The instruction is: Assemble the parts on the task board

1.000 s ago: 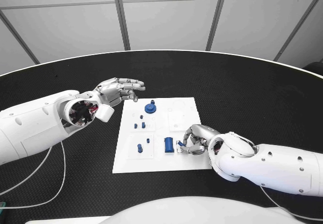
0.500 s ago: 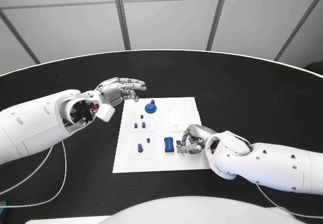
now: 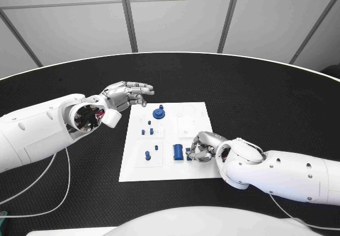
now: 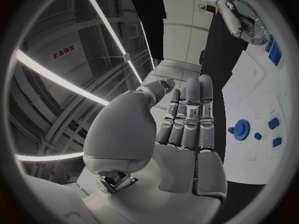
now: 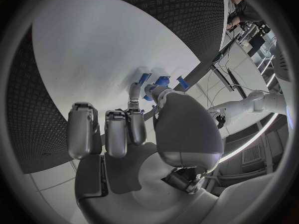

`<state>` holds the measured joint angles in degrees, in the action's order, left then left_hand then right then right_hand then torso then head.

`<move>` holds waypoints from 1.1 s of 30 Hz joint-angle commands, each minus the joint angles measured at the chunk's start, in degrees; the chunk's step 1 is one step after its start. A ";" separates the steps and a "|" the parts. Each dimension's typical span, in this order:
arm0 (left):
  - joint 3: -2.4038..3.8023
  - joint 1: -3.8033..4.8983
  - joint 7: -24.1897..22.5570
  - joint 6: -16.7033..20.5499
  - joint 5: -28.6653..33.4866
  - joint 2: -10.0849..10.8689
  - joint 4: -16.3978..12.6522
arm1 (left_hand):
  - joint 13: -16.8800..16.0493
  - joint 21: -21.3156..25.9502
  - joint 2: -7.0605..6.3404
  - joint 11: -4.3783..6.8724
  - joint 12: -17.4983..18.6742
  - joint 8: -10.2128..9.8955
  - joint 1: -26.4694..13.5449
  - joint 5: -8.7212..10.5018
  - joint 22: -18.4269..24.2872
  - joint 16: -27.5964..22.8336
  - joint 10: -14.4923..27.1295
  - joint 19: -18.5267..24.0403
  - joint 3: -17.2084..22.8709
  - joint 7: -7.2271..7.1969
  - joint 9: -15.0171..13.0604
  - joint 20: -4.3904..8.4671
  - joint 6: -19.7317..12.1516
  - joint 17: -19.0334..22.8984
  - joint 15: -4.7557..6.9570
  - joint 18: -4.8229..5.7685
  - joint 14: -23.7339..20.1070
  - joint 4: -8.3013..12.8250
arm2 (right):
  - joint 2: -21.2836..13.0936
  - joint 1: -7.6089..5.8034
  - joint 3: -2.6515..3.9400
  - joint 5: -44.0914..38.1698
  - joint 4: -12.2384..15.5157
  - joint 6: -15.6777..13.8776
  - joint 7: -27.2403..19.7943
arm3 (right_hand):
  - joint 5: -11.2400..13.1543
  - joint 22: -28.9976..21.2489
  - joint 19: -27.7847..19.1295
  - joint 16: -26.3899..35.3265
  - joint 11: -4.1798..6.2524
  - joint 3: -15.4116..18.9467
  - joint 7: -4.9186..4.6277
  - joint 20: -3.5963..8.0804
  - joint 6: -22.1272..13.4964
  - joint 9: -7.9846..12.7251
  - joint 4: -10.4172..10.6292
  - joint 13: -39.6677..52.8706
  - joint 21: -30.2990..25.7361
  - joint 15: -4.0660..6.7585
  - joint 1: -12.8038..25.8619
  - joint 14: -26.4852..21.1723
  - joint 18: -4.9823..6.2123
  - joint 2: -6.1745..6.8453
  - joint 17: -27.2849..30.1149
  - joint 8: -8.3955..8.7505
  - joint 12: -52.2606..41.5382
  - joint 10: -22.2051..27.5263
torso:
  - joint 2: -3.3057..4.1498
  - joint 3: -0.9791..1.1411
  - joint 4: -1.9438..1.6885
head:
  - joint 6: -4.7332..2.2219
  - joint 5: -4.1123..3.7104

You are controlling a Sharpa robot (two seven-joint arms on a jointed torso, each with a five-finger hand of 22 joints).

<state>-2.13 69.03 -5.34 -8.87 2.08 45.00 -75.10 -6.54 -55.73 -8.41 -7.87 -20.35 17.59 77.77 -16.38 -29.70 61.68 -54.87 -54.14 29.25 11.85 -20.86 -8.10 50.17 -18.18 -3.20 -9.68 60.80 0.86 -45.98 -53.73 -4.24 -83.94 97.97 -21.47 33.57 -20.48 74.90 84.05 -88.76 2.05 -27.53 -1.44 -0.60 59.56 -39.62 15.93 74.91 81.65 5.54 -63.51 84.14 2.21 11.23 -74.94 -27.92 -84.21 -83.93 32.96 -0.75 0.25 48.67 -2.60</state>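
Note:
The white task board [image 3: 191, 110] lies in the middle of the table. On it stand a blue round part [image 3: 158, 114], small blue pegs [image 3: 147, 132] and a blue cylinder [image 3: 177, 152]. My right hand [image 3: 203, 147] hovers curled over the board's near right part, just right of the cylinder. Its thumb and a finger pinch a small blue part [image 3: 188, 153], seen at the fingertips in the right wrist view [image 5: 151, 88]. My left hand [image 3: 128, 96] hovers off the board's far left corner, holding nothing. Its fingers [image 4: 187, 117] lie fairly straight, side by side.
The black table [image 3: 269, 98] surrounds the board on all sides. A thin white cable [image 3: 60, 191] trails over the table under my left arm. In the left wrist view the board [image 4: 258, 94] and the round part [image 4: 240, 130] lie beyond the fingers.
My right hand has crept slightly toward the blue cylinder, carrying the small blue part with it. My left hand has barely moved.

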 commanded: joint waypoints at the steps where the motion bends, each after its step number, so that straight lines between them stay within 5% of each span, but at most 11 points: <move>1: 0.00 0.00 0.00 -0.01 0.00 -0.01 0.01 | 0.07 0.19 0.40 -0.11 -0.24 0.36 0.00 -0.25 0.10 -0.27 0.41 0.35 0.00 -0.01 -0.09 -0.15 -0.28 0.07 -0.02 -0.95 -0.34 -0.30 | 0.01 0.00 0.00 0.00 0.00 0.02 0.01 | 0.64 13.09 4.93 -0.09 0.39 0.02 -0.18 0.46 0.41 -0.12 0.46 12.03 0.27 0.42 0.79 5.43 -0.72 -0.02 -12.95 -0.36 -0.36 -3.86 | -0.03 0.01 0.02 | -0.04 -0.01; 12: 0.00 0.00 0.04 0.13 0.00 0.23 -0.12 | 0.10 0.28 0.38 -0.10 -0.31 0.44 -0.01 -0.24 0.18 -0.24 0.43 0.30 -0.03 -0.02 -0.10 -0.15 -0.31 0.10 -0.03 -0.95 -0.36 -0.44 | -1.29 0.00 -0.01 0.00 1.36 -0.14 -0.47 | 2.81 13.05 4.92 -0.04 0.46 0.37 -0.08 0.51 0.32 -0.26 0.26 12.01 0.12 0.47 1.57 5.41 -0.70 0.03 -12.86 -0.51 -0.27 -3.83 | 0.03 0.02 -0.01 | -0.08 -0.05; 16: 0.00 0.00 0.02 0.16 0.00 0.42 -0.25 | 0.10 0.28 0.38 -0.10 -0.31 0.44 -0.01 -0.24 0.18 -0.24 0.43 0.30 -0.03 -0.02 -0.10 -0.15 -0.31 0.10 -0.03 -0.95 -0.36 -0.44 | -2.66 0.00 -0.04 0.00 3.09 0.26 -1.01 | 6.52 13.05 4.90 -0.03 0.54 0.32 -0.01 0.60 0.08 -0.46 -1.09 12.03 0.07 0.56 -0.18 5.41 -0.69 0.77 -12.87 -0.70 -0.22 -3.82 | 0.04 0.05 -0.05 | 0.03 0.04; 21: 0.00 0.00 -0.03 0.16 0.00 0.50 -0.28 | 0.10 0.28 0.38 -0.10 -0.31 0.44 -0.01 -0.24 0.18 -0.24 0.43 0.30 -0.03 -0.02 -0.10 -0.15 -0.31 0.10 -0.03 -0.95 -0.36 -0.44 | -3.40 0.01 -0.08 0.00 4.02 0.62 -1.29 | 8.24 13.06 4.91 -0.03 0.56 0.36 0.02 0.62 0.03 -0.49 -1.59 12.03 0.14 0.57 -0.95 5.41 -0.71 1.02 -12.87 -0.74 -0.18 -3.80 | -0.03 0.06 0.06 | -0.02 0.04; 33: 0.00 0.00 -0.09 0.14 0.00 0.51 -0.32 | 0.10 0.28 0.38 -0.10 -0.31 0.44 -0.01 -0.24 0.18 -0.24 0.43 0.30 -0.03 -0.02 -0.10 -0.15 -0.31 0.10 -0.03 -0.95 -0.36 -0.44 | -2.23 0.03 -0.11 0.00 1.68 0.72 -1.44 | 9.47 13.07 4.91 -0.03 0.62 0.04 0.10 0.64 0.09 -0.49 -2.11 12.18 0.17 0.61 -1.93 5.41 -0.71 0.69 -12.86 -0.79 -0.41 -3.91 | 0.07 0.02 -0.14 | -0.04 -0.01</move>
<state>-2.13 69.02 -5.43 -8.74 2.08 45.51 -75.42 -6.49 -55.73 -8.41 -7.87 -20.35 17.82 77.77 -16.38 -29.57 61.68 -54.87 -54.14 29.25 11.85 -20.91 -8.10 50.17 -18.14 -3.20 -9.68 60.80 0.86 -48.26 -53.70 -4.35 -83.94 99.79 -20.75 32.13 -11.20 74.90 83.92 -88.76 2.22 -27.54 -1.64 -0.31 59.77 -40.03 14.13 74.95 81.65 5.73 -65.04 83.94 2.21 11.92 -74.92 -28.52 -84.41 -84.10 32.95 -0.70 0.15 48.64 -2.62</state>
